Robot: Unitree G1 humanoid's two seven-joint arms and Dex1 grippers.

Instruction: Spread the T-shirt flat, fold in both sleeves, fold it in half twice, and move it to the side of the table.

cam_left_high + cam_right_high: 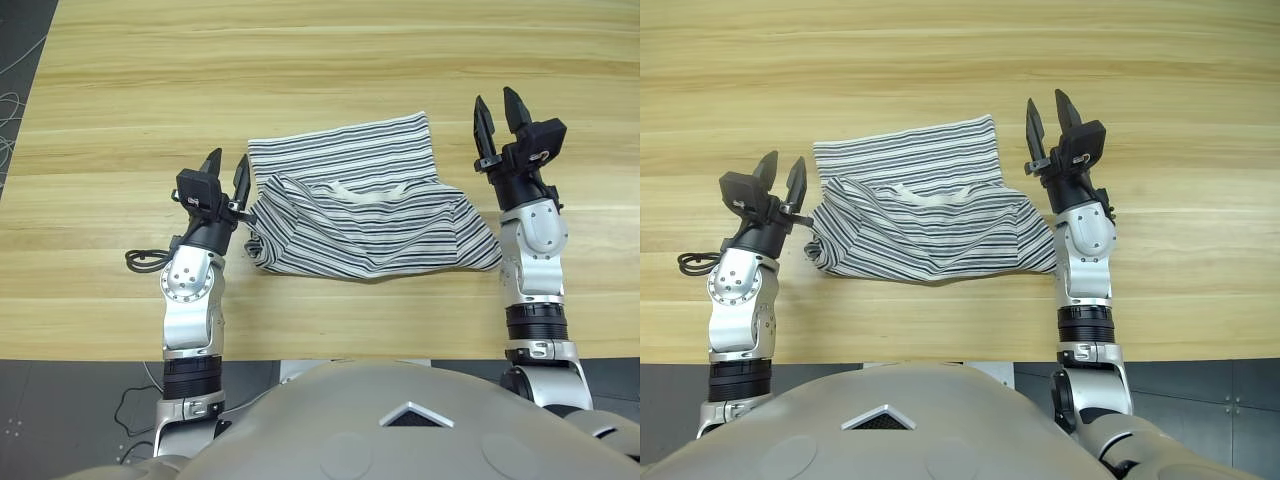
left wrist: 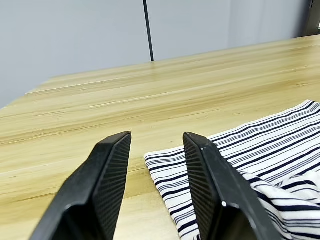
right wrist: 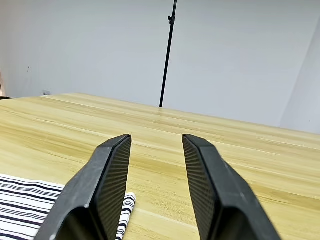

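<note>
Left eye view gives you the counter (image 1: 300,60) with wide bare wood beyond the T-shirt (image 1: 370,215) and on both of its sides. The counter's near edge runs beneath both forearms, and its left edge shows at the frame's far left, with dark floor past it. The T-shirt lies mid-counter between your two arms, closer to the near edge than the far one.

Your left gripper (image 1: 229,158) sits just beside the shirt's left edge, fingers (image 2: 112,170) spread apart and holding nothing. In the left wrist view a striped corner lies on the wood just past them. Your right gripper (image 1: 495,97) stands beside the shirt's far right corner, apart from the cloth, fingers likewise parted and empty. A black cable (image 1: 142,260) loops out from your left forearm.

The counter's right edge is cut off. The shirt's near right corner meets your right forearm, and you cannot tell whether they touch. The sleeves are hard to pick out in the bunching.

The shirt is dark-and-white striped and not flat. A smooth band lies at the far side, a creased layer is heaped over it, and a pale neckline (image 1: 365,193) shows at the middle.
</note>
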